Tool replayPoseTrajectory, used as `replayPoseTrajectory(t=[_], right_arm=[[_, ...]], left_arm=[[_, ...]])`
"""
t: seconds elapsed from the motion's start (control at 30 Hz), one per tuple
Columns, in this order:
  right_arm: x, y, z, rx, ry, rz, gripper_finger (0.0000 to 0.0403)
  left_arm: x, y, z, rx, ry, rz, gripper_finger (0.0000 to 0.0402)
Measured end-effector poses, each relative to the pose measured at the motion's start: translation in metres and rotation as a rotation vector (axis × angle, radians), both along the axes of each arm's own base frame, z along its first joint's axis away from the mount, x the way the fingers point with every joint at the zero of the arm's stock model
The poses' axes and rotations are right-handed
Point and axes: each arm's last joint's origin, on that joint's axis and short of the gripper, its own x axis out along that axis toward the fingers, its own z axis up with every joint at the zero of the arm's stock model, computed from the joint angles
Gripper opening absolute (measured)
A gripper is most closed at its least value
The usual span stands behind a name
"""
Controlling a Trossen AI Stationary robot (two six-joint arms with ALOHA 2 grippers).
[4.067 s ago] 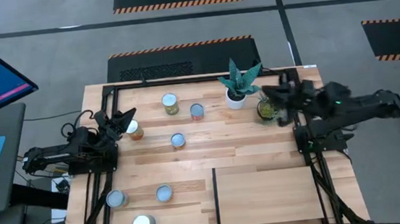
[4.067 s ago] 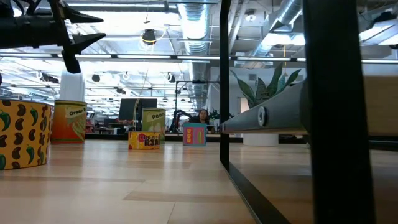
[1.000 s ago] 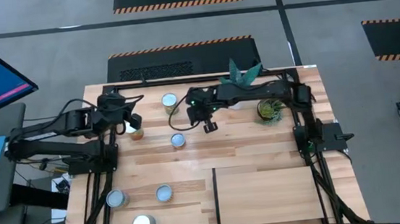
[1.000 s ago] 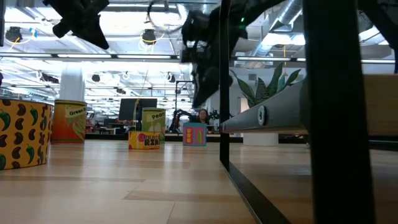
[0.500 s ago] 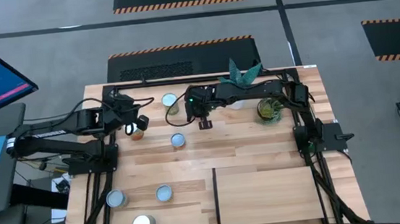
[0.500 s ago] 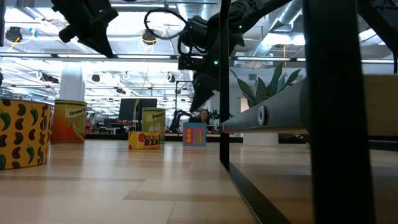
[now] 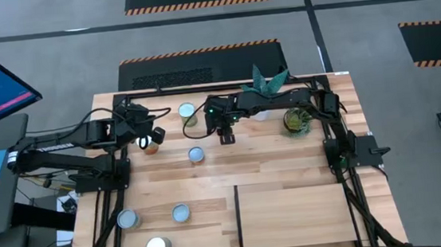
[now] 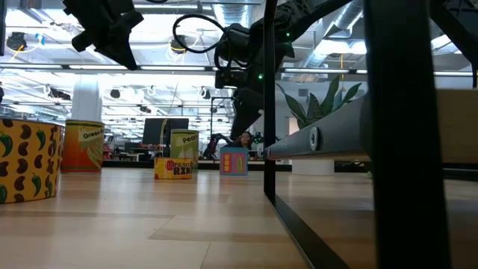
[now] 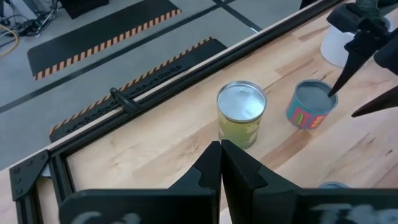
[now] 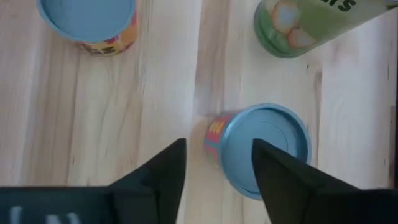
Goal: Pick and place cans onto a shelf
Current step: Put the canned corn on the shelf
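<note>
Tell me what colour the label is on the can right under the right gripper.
The can has a blue label with pink and yellow markings, clearest in the left wrist view.

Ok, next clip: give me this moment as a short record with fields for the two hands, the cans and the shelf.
right hand: open, hanging over the blue-topped can near the table's far edge
left hand: shut, raised beside the orange can
cans on table: seven visible from above, none lifted
shelf: no cans on it
plant pot: partly hidden under the right arm
</note>
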Motion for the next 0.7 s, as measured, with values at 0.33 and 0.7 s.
replayPoseTrajectory(t=[0.33, 0.7], right_arm=[[0.009, -0.005, -0.032, 0.008, 0.039, -0.040, 0.0223], [0.014, 0.010, -0.035, -0.119, 0.062, -0.120, 0.0088]], left_arm=[[0.000, 0.000, 0.000, 0.000, -0.003, 0.003, 0.0000], [0.000, 0.000, 0.000, 0.000, -0.004, 0.005, 0.0000]])
